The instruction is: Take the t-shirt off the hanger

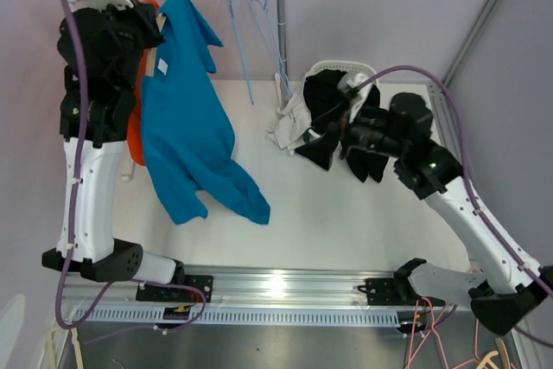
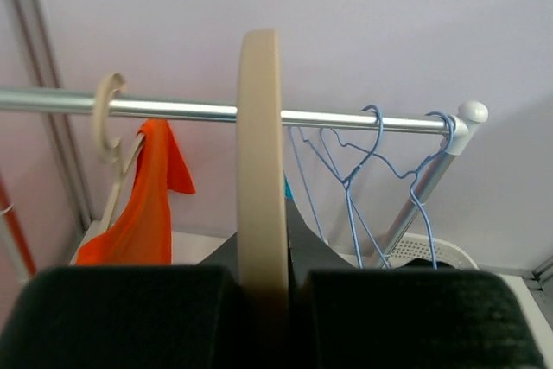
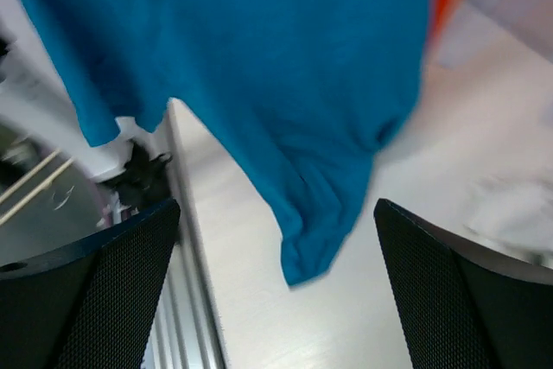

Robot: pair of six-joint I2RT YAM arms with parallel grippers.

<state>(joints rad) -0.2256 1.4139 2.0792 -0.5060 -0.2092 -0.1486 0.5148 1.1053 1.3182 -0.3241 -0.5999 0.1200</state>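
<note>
Left gripper [image 2: 263,298]: the fingers are closed on the beige hanger hook [image 2: 260,153]. The hook stands edge-on between the pads and crosses the rail [image 2: 346,118] just beyond them. An orange garment [image 2: 143,205] hangs to the left of the fingers, and blue wire hangers [image 2: 363,170] hang to the right. The blue t-shirt [image 1: 186,127] hangs below the left fingers, on the hanger.

Right gripper [image 3: 276,213]: the fingers are spread wide and hold nothing. The t-shirt's lower part hangs ahead of them, apart from both pads, above the table [image 3: 346,300].
</note>
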